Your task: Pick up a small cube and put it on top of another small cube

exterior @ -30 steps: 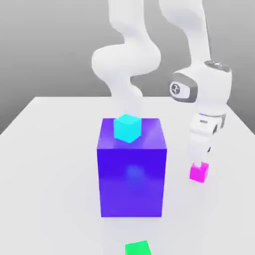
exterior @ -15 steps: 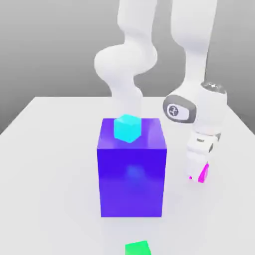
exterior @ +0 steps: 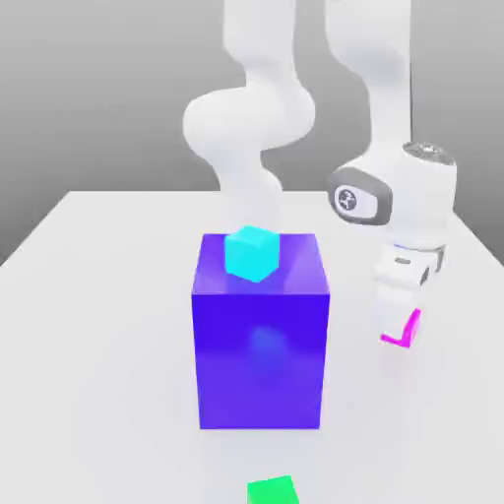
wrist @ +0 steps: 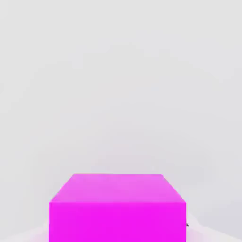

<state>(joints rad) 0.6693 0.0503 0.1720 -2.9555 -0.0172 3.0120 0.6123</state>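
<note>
Gripper (exterior: 399, 317) fingers, white and blocky, are clamped together on the small cube (exterior: 404, 332), which hangs tilted at their tips on the exterior view's right of the big blue-violet block (exterior: 261, 335), apart from it and about level with the block's middle height. From that camera only a thin magenta edge and corner of the cube peek out past the white fingers. The hand view gives what the exterior view lacks: the small cube (wrist: 117, 208) as a plain, flat-coloured, sharp-edged magenta box seen full on, its broad face and one receding face unmarked, with pale table (wrist: 118, 85) beyond it.

Outward from the cube, the blue-violet block is a tall, glossy, square-sided solid standing on the white table (exterior: 89, 295). A cyan cube (exterior: 250, 253) sits on the block's top face, turned corner-on. A green cube (exterior: 272, 490) lies on the table in front of the block, near the frame's lower edge. Behind the block rises the arm (exterior: 258, 128), smooth, rounded and white; the block stands between the small cube and the table's other half.
</note>
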